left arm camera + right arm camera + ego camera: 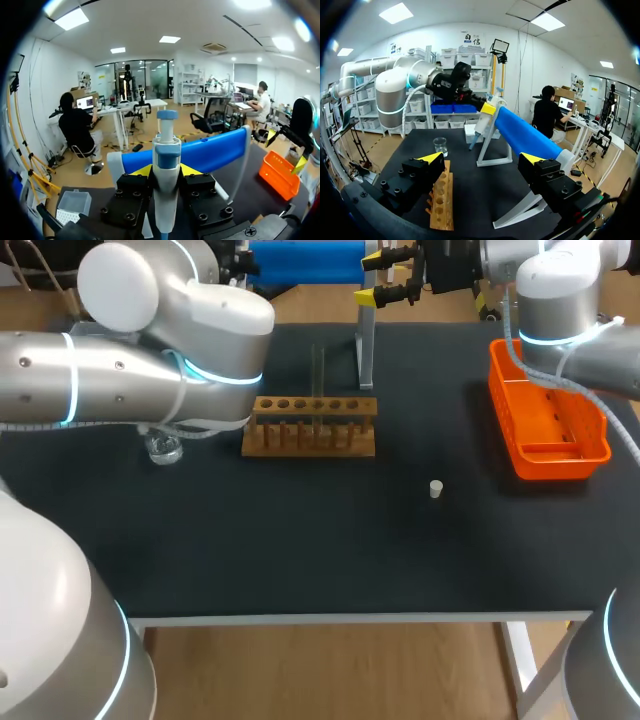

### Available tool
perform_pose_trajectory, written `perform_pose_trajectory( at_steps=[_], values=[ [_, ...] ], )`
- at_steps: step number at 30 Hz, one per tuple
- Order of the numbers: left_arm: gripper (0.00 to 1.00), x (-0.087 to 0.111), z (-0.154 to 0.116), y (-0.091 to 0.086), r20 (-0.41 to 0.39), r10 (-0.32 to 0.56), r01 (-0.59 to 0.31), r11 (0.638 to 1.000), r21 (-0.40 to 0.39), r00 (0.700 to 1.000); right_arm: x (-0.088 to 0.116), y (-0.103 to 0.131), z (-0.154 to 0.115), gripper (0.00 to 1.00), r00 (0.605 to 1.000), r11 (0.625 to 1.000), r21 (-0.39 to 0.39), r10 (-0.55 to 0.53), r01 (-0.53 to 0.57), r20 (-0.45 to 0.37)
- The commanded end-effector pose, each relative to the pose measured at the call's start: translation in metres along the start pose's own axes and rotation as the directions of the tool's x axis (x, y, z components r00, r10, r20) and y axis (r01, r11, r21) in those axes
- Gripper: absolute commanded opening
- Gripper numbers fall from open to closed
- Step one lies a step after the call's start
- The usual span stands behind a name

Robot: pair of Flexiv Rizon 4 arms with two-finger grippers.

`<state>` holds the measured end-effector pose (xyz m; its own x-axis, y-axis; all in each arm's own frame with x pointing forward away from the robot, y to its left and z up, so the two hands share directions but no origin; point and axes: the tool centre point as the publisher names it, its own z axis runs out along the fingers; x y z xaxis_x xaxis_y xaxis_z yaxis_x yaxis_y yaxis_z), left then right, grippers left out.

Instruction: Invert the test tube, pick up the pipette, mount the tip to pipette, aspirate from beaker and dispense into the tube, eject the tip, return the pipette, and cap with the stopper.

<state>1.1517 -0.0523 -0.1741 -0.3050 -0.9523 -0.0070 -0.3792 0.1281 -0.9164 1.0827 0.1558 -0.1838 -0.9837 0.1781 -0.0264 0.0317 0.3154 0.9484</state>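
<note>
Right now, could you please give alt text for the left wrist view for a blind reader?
The left gripper is shut on a white and blue pipette standing upright between its yellow-tipped fingers. Ahead lies the stand's blue bar; off to one side are an orange basket and the open right gripper.

So the left arm (pixel 60 380) comes in from the left, bent toward the far side, left gripper (pixel 166 172) clamped on the pipette (pixel 166 152). The right gripper (pixel 482 158) hangs far middle, pointing left, fingers spread wide.

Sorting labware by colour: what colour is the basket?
The basket is orange, clearest in the head view.
</note>
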Motion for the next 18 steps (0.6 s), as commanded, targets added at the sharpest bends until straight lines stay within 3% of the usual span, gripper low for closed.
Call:
perform_pose_trajectory(
  at_steps=[1,18],
  values=[
    [0.00,0.000,0.005,-0.004,0.003,0.001,-0.001,1.000,-0.010,1.000,-0.001,0.001,-0.001,1.00,1.000,1.000,0.003,0.001,-0.001,-0.004],
    [0.00,-0.004,0.023,-0.001,0.019,-0.009,0.010,0.999,-0.037,1.000,-0.001,0.001,-0.001,1.00,1.000,1.000,0.003,0.001,-0.001,-0.004]
  ],
)
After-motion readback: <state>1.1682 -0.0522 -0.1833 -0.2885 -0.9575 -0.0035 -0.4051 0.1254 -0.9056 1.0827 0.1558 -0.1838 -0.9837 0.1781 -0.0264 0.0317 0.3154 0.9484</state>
